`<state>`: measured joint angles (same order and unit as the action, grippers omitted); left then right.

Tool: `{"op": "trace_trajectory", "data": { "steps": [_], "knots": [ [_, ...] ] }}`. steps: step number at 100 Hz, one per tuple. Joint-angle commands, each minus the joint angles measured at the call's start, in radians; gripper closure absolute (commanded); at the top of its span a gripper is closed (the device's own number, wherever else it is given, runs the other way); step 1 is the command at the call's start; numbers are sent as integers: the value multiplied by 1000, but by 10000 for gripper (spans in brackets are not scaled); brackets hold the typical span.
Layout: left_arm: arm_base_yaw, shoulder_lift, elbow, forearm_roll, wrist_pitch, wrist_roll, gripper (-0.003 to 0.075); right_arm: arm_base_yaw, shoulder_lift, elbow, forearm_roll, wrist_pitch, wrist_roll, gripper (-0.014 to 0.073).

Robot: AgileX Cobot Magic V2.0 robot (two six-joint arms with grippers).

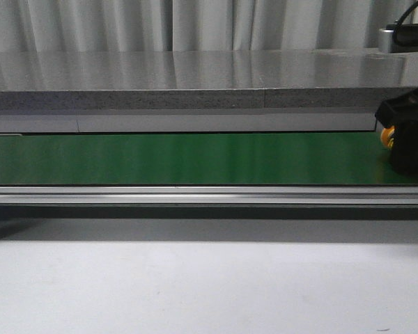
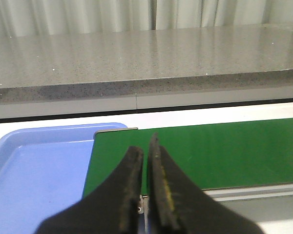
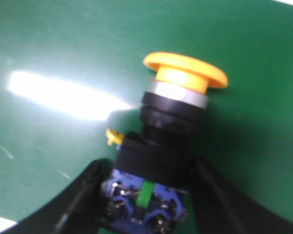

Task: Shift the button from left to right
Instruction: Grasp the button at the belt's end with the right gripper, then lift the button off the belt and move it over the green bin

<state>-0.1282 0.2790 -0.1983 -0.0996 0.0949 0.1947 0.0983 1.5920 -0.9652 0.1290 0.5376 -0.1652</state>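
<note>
1. A small push-button with a round yellow mushroom cap and black boxy switch body [image 3: 173,131] is pinched at its body between the black fingers [image 3: 83,195] of the right end effector [image 3: 149,195], above a long green conveyor belt [image 3: 63,58].
2. In the front view, the right end effector [image 1: 407,142] is seen at the belt's [image 1: 181,158] far right edge, a sliver of the yellow cap [image 1: 386,136] showing.
3. The left end effector [image 2: 146,165] is seen pressed together and holding nothing, over the belt's left end, beside a light blue plastic tray [image 2: 34,170].
4. A grey speckled tabletop [image 1: 195,76] lies behind the belt.
</note>
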Motion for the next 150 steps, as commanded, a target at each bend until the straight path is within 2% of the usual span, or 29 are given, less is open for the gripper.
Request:
{"op": "trace_trajectory", "data": {
  "steps": [1,25,37,53,96,121,150],
  "knots": [
    [-3,8,-30,-3,-81,-11,715,-2,-38,-45,-4,-24,-12,372],
    [-3,8,-30,-3,-81,-11,715,-5,-39,-186,-13,135,-12,379],
    [-3,8,-30,-3,-81,-11,715,-8,-39,-257,-84,195,-12,379],
    [-3,8,-30,-3,-81,-11,715,-75,-39,-325,-120,248,-29,379],
    [-3,8,-30,-3,-81,-11,715,-399,-35,-334,-118,153,-180,379],
    [-3,8,-30,-3,-81,-11,715,-509,13,-334,-118,147,-297,379],
    [-3,8,-30,-3,-81,-11,715,-591,139,-334,-102,174,-306,379]
  ]
}}
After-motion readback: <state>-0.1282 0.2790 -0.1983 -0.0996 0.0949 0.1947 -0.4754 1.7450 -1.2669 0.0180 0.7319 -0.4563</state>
